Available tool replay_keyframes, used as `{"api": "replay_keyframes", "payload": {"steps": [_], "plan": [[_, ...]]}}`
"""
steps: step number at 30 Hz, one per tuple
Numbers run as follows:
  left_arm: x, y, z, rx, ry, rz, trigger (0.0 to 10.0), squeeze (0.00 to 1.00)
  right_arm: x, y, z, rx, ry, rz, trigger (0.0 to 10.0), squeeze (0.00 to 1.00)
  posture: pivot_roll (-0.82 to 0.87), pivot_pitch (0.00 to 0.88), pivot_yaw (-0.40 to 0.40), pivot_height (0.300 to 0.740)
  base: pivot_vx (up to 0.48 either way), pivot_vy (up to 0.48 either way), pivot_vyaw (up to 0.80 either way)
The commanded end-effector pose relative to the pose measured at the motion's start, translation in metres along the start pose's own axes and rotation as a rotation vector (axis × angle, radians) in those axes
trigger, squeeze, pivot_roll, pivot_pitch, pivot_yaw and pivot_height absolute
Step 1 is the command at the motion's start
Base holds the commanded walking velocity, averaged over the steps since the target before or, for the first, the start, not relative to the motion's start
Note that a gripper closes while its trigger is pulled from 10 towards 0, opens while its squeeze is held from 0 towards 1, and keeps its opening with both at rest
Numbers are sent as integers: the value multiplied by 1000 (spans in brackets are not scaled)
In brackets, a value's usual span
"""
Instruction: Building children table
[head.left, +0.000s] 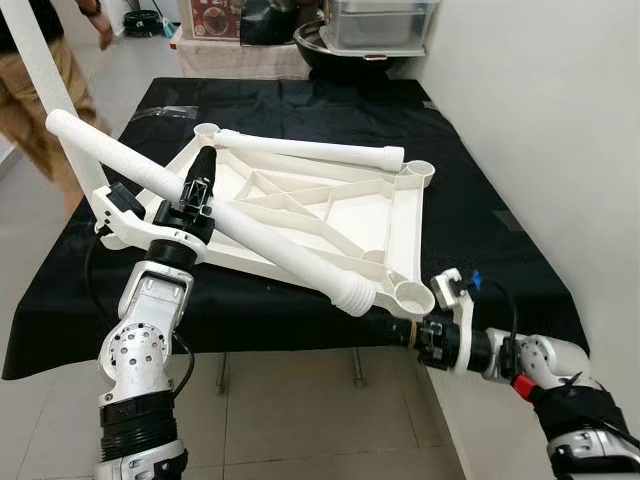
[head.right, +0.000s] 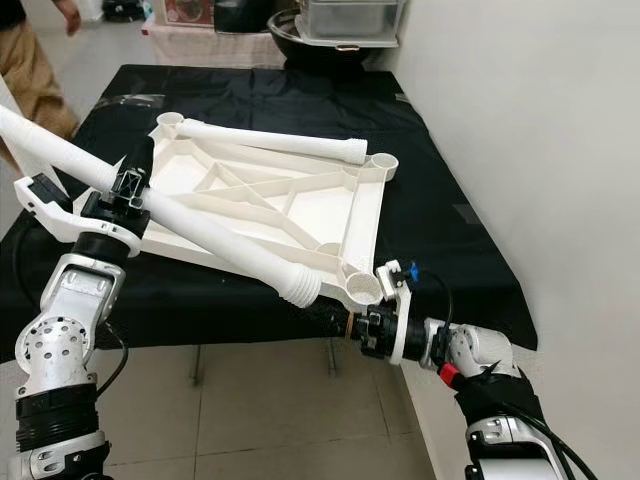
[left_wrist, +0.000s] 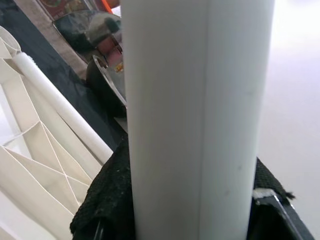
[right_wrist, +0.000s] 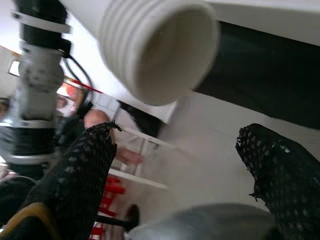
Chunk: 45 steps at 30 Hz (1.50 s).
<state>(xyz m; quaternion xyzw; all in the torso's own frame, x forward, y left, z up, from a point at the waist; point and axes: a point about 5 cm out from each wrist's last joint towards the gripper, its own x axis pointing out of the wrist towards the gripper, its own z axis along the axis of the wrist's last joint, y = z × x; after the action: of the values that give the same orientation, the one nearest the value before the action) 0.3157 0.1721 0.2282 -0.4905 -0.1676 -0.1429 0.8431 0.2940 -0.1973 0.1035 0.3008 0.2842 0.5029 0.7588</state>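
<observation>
The white plastic table top (head.left: 405, 232) lies upside down on the black-covered table (head.left: 480, 220). My left gripper (head.left: 199, 188) is shut on a long white leg (head.left: 280, 245) and holds it slanted over the top. The leg's threaded end (head.left: 356, 297) hangs just past the front edge, beside the front right corner socket (head.left: 413, 295). My right gripper (right_wrist: 180, 170) is open below the table's front edge, its fingers (right_wrist: 80, 175) apart under the threaded end (right_wrist: 160, 45). A second white leg (head.left: 310, 150) lies across the top's far side.
A white wall (head.left: 560, 120) runs close along the table's right. A dark wok and a clear plastic box stand behind the table. A person (head.left: 35, 95) stands at the far left, with another white tube (head.left: 50, 90) upright there. Tiled floor (head.left: 300, 420) lies in front.
</observation>
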Motion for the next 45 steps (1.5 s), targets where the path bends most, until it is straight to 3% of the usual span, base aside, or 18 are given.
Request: {"api": "replay_keyframes", "payload": {"steps": [1,5,6,14,15,18,19,23,26,29,35,45], "plan": [[1,-9,2,45,30,-60,0,0,-8,-9,1,-79,33,-100,10000,0,56,69,-72,740,0,0,0],[2,-12,0,96,99,-92,0,0,-16,-14,20,-171,-20,-187,10000,0,57,63,-72,740,0,0,0],[2,-14,-1,129,135,-114,10000,0,-18,-11,31,-198,-50,-187,10000,0,64,57,-73,740,0,0,0],[4,-21,-1,207,251,-213,10000,0,-22,1,65,-302,-135,-164,10000,0,66,41,-68,740,0,0,0],[8,-24,0,224,299,-260,10000,0,-17,13,83,-353,-177,-113,10000,0,64,33,-66,740,0,0,0],[11,-25,0,238,314,-276,10000,0,-10,19,89,-384,-188,-76,10000,0,63,31,-67,740,0,0,0],[11,-25,0,238,314,-276,10000,0,-10,19,89,-384,-188,-76,10000,0,63,31,-67,740,0,0,0],[18,-28,-5,265,350,-311,10000,0,18,43,91,-458,-142,118,10000,0,67,24,-63,740,0,0,0],[18,-29,-5,268,354,-316,10000,0,19,45,90,-464,-132,143,10000,0,67,24,-63,740,0,0,0],[22,-39,-9,253,410,-404,10000,0,36,63,86,-517,-97,265,10000,0,65,24,-58,740,0,0,0],[26,-47,-13,238,465,-484,10000,0,49,70,85,-539,-78,293,10000,0,67,28,-58,740,0,0,0],[36,-59,-25,243,550,-586,10000,0,70,73,87,-592,-34,215,10000,0,61,34,-46,740,0,0,0]]}}
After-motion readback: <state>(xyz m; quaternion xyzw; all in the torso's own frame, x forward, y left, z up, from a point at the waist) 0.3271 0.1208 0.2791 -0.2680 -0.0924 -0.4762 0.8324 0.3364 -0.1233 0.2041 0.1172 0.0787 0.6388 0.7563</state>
